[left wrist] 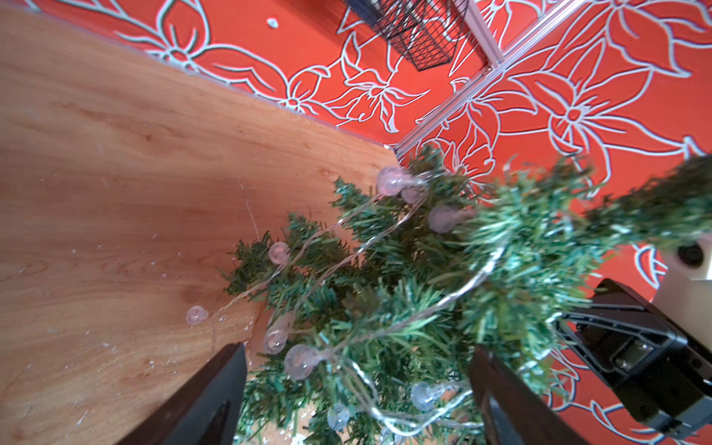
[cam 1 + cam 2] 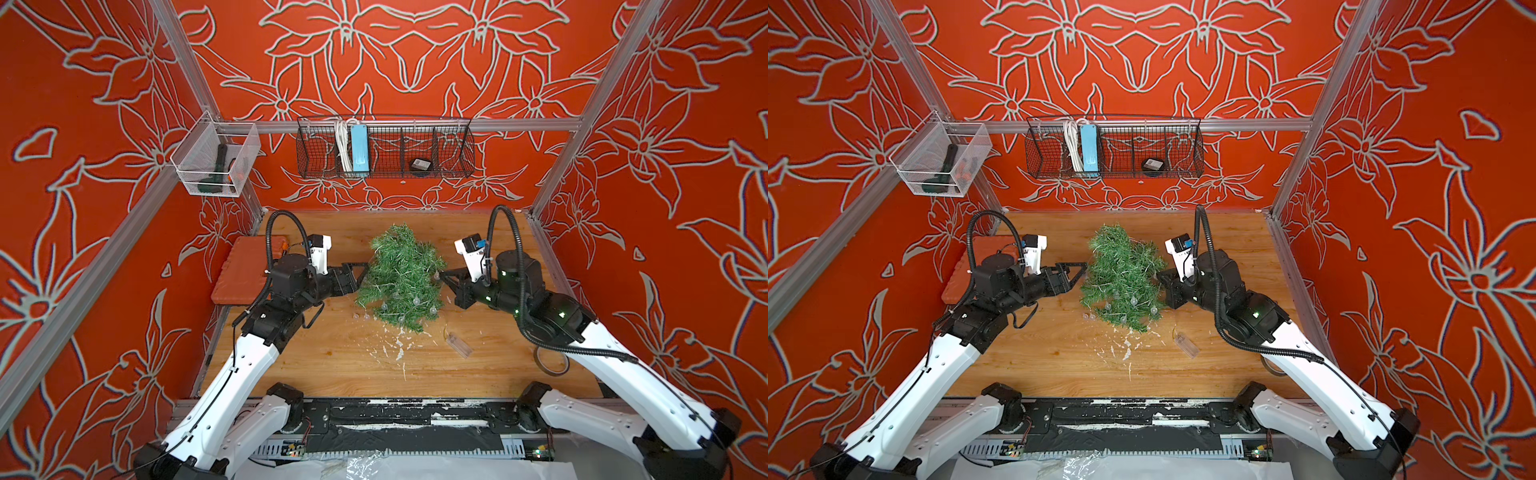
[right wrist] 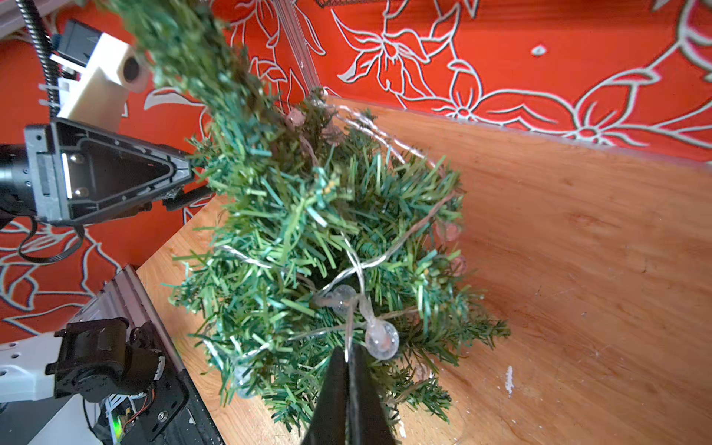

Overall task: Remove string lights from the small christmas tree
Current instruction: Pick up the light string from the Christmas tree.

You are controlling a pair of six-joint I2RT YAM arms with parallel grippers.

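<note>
The small christmas tree stands in the middle of the wooden table. The string lights wind through its branches as thin wire with clear round bulbs. Their clear battery box lies on the table in front of the tree. My left gripper is open at the tree's left side, with branches and lights between its fingers. My right gripper is at the tree's right side, shut on the wire beside a bulb.
An orange tool case lies at the table's left edge behind my left arm. A tape roll sits under my right arm. A black wire basket with a blue power strip hangs on the back wall. White flakes litter the table's front.
</note>
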